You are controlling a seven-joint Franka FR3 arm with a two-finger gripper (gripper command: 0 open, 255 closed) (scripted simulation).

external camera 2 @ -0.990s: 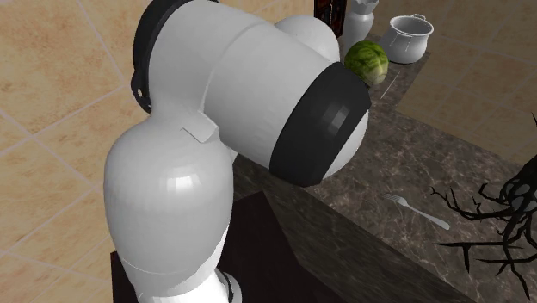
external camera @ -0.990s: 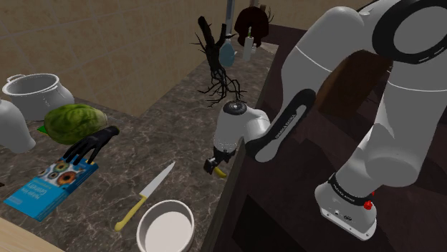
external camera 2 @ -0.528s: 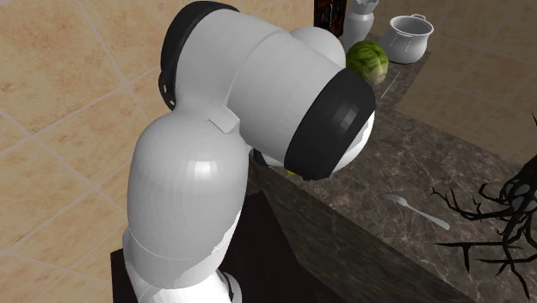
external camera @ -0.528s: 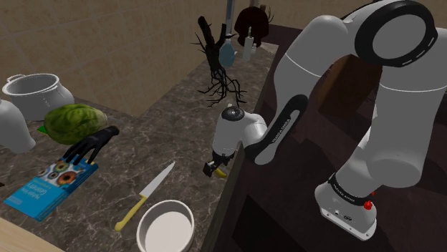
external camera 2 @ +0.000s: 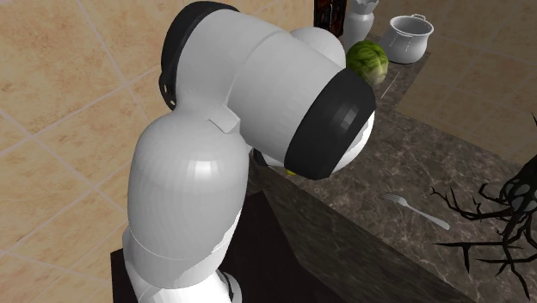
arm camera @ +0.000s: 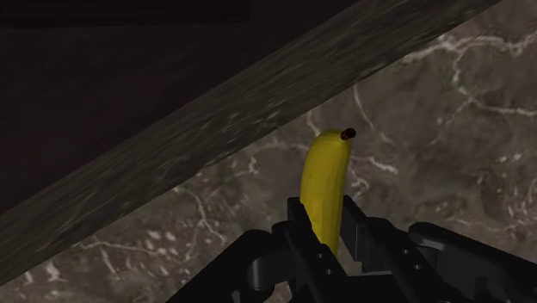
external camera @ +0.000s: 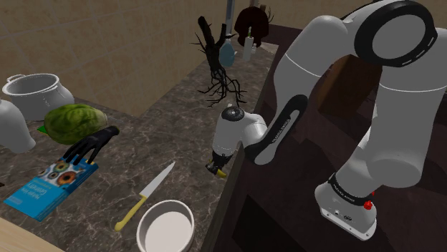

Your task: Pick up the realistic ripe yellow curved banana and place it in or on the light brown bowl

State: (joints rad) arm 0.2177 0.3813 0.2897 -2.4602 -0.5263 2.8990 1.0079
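Up and to the shoulder view's right of the white bowl [external camera: 166,225], at the counter [arm camera: 430,129] edge: gripper [external camera: 215,168] closed narrow on banana [arm camera: 325,181], fingers [arm camera: 303,231] pressing both its sides. Smooth plain yellow, slightly curved, dark stub tip pointing away from hand. Just beyond bowl, yellow-handled knife [external camera: 145,195]. Toward the shoulder view's left of bowl, blue book [external camera: 50,187], cover print too small to read. Farther back from bowl, green melon [external camera: 75,122].

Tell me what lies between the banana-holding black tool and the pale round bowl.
Bare dark marble countertop between black tool and pale round bowl, in the shoulder view; the yellow-handled knife lies aside.
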